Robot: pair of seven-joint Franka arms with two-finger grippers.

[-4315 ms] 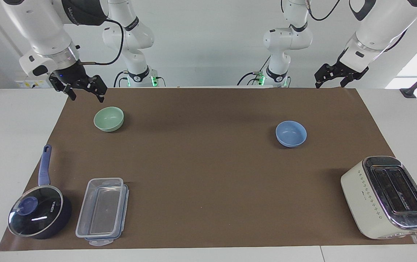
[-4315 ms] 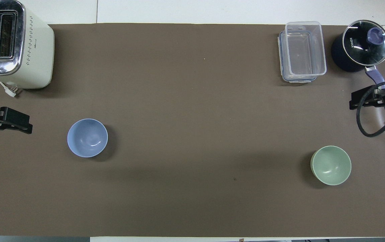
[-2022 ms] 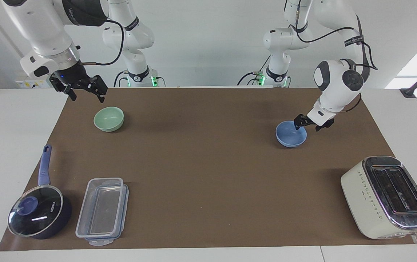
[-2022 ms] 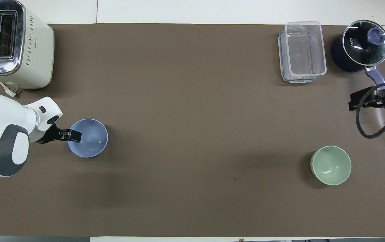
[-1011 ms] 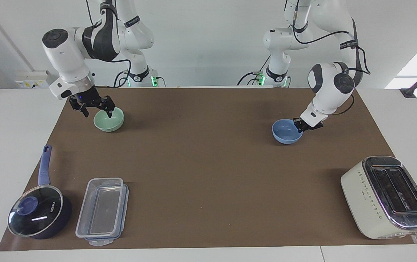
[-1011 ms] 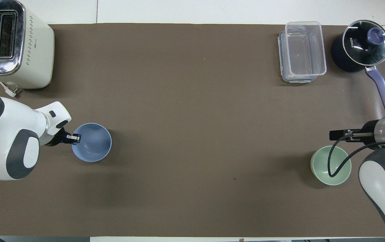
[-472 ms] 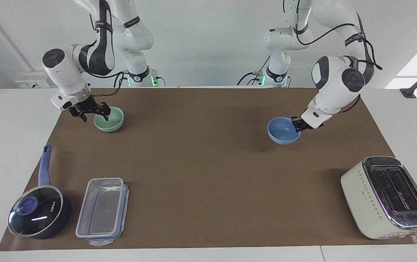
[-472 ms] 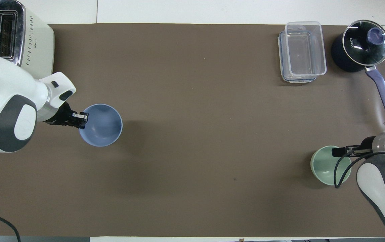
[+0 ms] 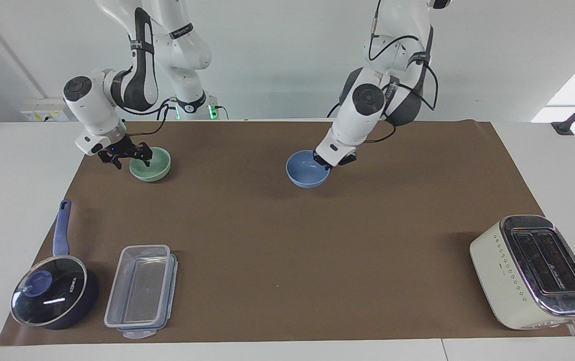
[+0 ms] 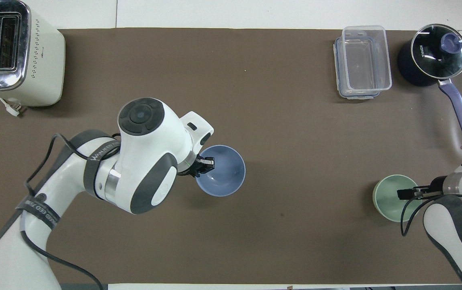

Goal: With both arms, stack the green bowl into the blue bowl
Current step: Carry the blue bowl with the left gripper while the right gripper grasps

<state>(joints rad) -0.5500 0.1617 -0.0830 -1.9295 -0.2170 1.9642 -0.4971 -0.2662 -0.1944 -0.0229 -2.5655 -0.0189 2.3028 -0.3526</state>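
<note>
Blue bowl (image 9: 308,175) pinched by rim in left gripper (image 9: 328,161), mid-table; right gripper (image 9: 132,158) parted astride green bowl (image 9: 150,164) rim; best closed squarely before lifting.

Two high cameras, half a turn apart, on one surface (image 9: 287,281).

The facing view looks down across it toward the robots at the frame's top. The overhead view looks steeply down from their end, arms entering at the bottom. Both share the whole brown mat (image 10: 279,121): the toaster (image 9: 533,271) sits lower right in one, upper left (image 10: 15,52) in the other.
</note>
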